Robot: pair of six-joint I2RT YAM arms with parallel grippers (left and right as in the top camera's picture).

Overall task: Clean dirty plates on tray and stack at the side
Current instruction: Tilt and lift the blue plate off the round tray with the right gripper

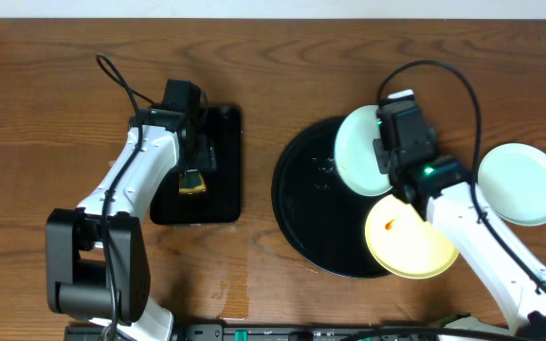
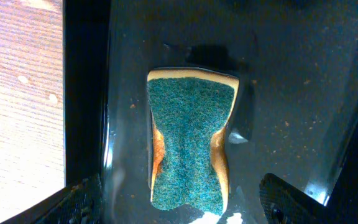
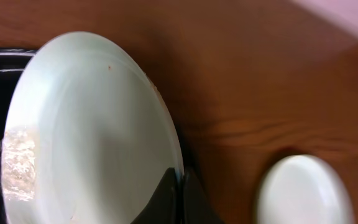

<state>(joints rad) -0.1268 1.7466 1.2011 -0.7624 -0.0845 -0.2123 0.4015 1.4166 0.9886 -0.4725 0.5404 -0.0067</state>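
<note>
Pinching the near rim of a mint plate [image 3: 92, 124], the right fingers [image 3: 179, 190] are pressed onto it, one dark tip on each face of the edge. From that grip the plate stands tilted and spreads away from the fingertips, its pale hollow facing the wrist camera with a bright patch on the far part. Beyond the plate's far edge lies the glossy black round tray [image 1: 301, 204]; from overhead the held plate overlaps the tray's rim. Just behind these fingers, partly under the right arm, the yellow plate [image 1: 415, 248] lies flat on the tray with its outer edge hanging past the rim. A small orange-red spot [image 1: 391, 225] sits on the part of it nearest the fingers. Off to the outer side of the fingers, clear of the tray, a second mint plate [image 1: 522, 185] rests flat on the bare wood of the bench [image 1: 254, 57].

The left fingers [image 2: 182, 208] are spread wide, one tip showing at each side of a sponge [image 2: 191, 143], neither touching it. The sponge lies between and just ahead of the tips, green scouring face up with a yellow body under it. It rests on the wet-looking floor of a rectangular black tray [image 2: 291, 74]. Outside that tray's raised edge, to one side of the fingers, the bench shows again.
</note>
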